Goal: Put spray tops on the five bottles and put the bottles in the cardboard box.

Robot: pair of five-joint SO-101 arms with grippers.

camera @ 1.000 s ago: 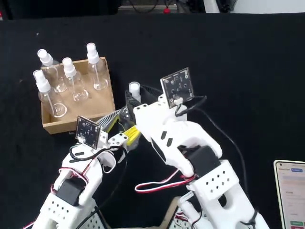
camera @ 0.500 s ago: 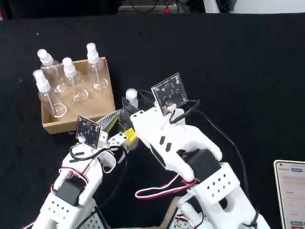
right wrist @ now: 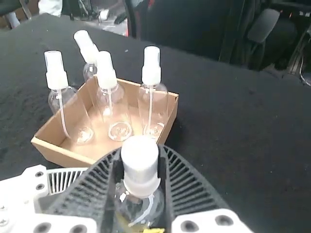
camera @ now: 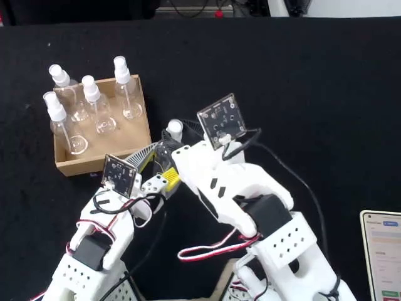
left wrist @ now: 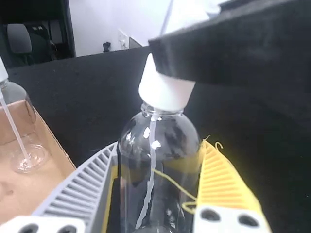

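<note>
The box (camera: 81, 162) holds four bottles (camera: 95, 106), capped and upright. Just right of it, the left gripper (left wrist: 158, 162) clamps the fifth bottle (left wrist: 148, 136) by its body. The right gripper (right wrist: 140, 164) pinches its spray top (right wrist: 140, 150) between both fingers.

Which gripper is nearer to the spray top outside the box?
Right. The right gripper is shut on the top itself; the left gripper holds the bottle body below it.
</note>
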